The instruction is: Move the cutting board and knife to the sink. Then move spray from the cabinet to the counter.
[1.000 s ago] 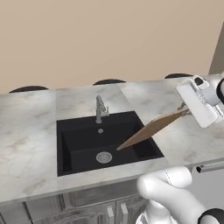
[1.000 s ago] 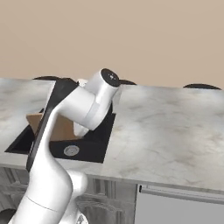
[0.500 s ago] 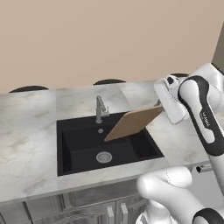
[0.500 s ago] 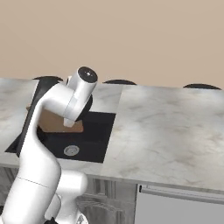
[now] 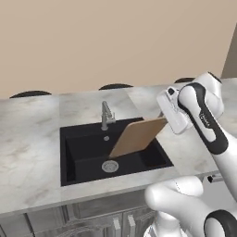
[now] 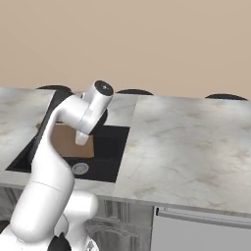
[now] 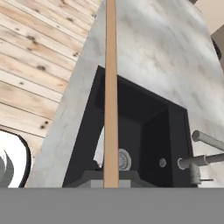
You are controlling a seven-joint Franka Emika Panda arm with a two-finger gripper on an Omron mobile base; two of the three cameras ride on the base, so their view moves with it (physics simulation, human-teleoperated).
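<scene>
My gripper [image 5: 162, 121] is shut on the right end of the cutting board [image 5: 137, 137], a plain light-brown wooden board. The board hangs tilted over the black sink [image 5: 66, 139], its lower left corner down inside the basin. From the right base view the cutting board [image 6: 61, 139] shows behind the arm, over the sink [image 6: 109, 157]. In the hand view the cutting board [image 7: 111, 87] runs edge-on straight up from the gripper [image 7: 111, 178], above the sink [image 7: 144, 131]. The marbled counter [image 5: 28, 134] surrounds the basin. The knife and the spray are out of view.
A grey faucet [image 5: 106, 115] stands at the sink's back rim, close to the board's upper edge; the faucet [image 7: 202, 161] also shows in the hand view. A round drain [image 5: 110, 166] sits in the basin floor. Dark stool tops [image 5: 115, 86] line the counter's far side.
The arm has swung left with the board, carrying it from the sink's right rim to over the basin. The board has turned so its broad face shows.
</scene>
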